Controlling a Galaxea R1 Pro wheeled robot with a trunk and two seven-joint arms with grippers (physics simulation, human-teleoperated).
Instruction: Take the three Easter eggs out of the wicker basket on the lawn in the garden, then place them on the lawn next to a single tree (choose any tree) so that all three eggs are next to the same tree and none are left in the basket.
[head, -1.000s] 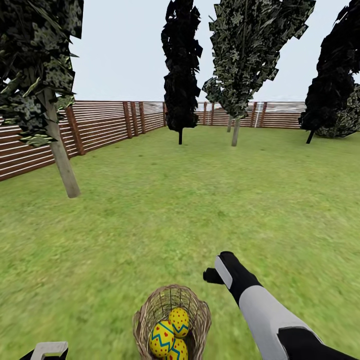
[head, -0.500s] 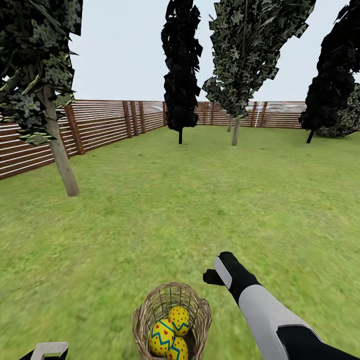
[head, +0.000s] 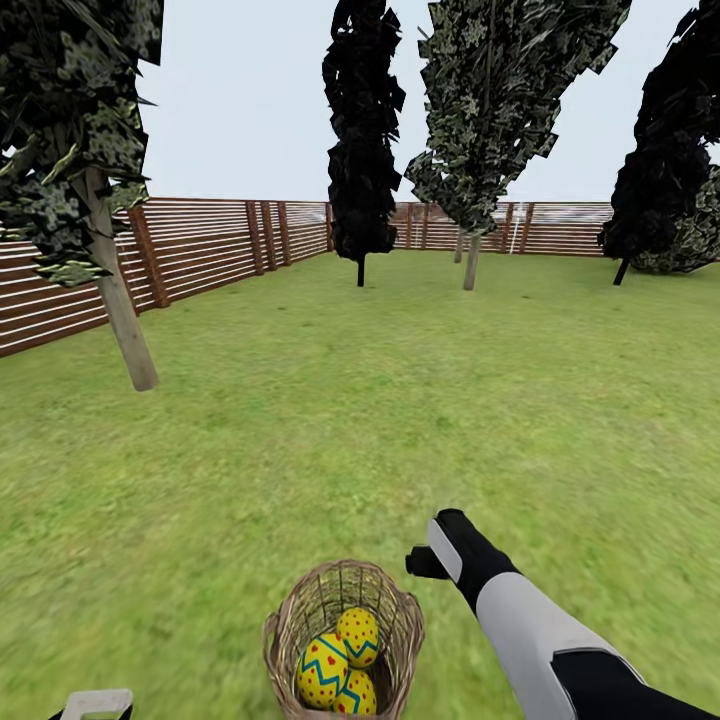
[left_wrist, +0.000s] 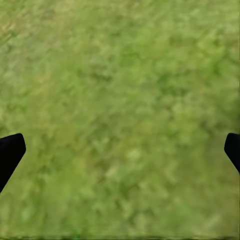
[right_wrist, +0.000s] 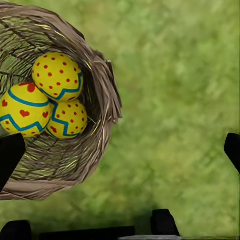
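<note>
The brown wicker basket (head: 343, 640) stands on the lawn (head: 400, 400) at the bottom middle of the head view. Three yellow Easter eggs lie in it: one with red dots (right_wrist: 57, 75), one with blue zigzags and red hearts (right_wrist: 25, 110), and a dotted one below them (right_wrist: 67, 120). My right gripper (head: 428, 560) hangs just right of the basket's rim. In the right wrist view the right gripper (right_wrist: 120, 152) is open, with both black fingertips (right_wrist: 10, 155) at the frame's edges. My left gripper (left_wrist: 120, 150) is open over bare grass.
A slim tree with a pale trunk (head: 120, 310) stands at the left, and another (head: 470, 265) far ahead. All-black trees (head: 360, 150) (head: 660, 170) stand near the brown slat fence (head: 200, 250). Open grass stretches between the basket and the trees.
The whole picture has slid up slightly, so the camera has moved. My right gripper sits a little lower in the view, closer to the basket's rim. The eggs have not moved.
</note>
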